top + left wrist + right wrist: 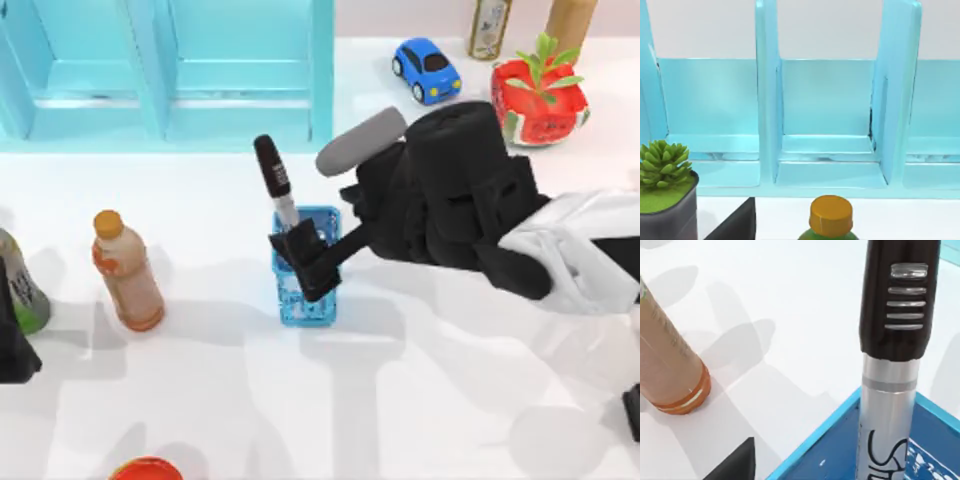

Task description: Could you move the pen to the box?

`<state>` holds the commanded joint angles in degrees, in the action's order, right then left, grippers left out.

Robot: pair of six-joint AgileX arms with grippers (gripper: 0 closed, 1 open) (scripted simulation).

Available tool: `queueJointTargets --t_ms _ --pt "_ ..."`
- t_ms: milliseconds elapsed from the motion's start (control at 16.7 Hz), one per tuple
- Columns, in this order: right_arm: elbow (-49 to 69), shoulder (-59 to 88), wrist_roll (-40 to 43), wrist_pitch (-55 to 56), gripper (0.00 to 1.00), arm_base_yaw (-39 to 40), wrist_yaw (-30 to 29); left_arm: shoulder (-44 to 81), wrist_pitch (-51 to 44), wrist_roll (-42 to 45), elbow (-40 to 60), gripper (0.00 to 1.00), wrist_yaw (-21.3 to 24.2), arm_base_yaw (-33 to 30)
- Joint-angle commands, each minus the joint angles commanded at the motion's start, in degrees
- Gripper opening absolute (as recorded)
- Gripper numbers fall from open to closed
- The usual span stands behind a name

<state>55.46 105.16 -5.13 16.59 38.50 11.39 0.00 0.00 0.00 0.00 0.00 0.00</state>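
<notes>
Silver-grey barrel and black cap mark the pen [277,182], which stands nearly upright with its lower end inside the blue box [325,300], cap end above the rim. The right gripper [305,262] is over the box mouth, its jaws open and not holding the pen; the cap rises beyond the fingertips and the box floor lies just below them. The right wrist view shows the barrel [887,415] already past the box rim [815,442]. Judged from this pose, the main risk is at withdrawal: the pen leans slightly, so a finger dragging the barrel could topple it against the rim and tip the light box, or flick it out. The orange bottle [128,272] stands well apart from the jaws. The left gripper [12,350] is parked at the table's left edge.
</notes>
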Motion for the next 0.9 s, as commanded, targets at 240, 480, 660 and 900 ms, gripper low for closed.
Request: queueJointTargets --t_ms 240,480,660,900 --pt "7.07 10.83 -0.79 3.22 1.00 1.36 -1.30 0.00 0.00 0.00 0.00 1.00 0.00 0.00" --pt "8.88 12.98 -1.01 4.01 1.00 1.74 -1.64 0.00 0.00 0.00 0.00 1.00 0.00 0.00" --pt "8.88 12.98 -1.01 4.01 0.92 1.74 -1.64 0.00 0.00 0.00 0.00 1.00 0.00 0.00" --pt "8.88 12.98 -1.01 4.01 0.62 1.74 -1.64 0.00 0.00 0.00 0.00 1.00 0.00 0.00"
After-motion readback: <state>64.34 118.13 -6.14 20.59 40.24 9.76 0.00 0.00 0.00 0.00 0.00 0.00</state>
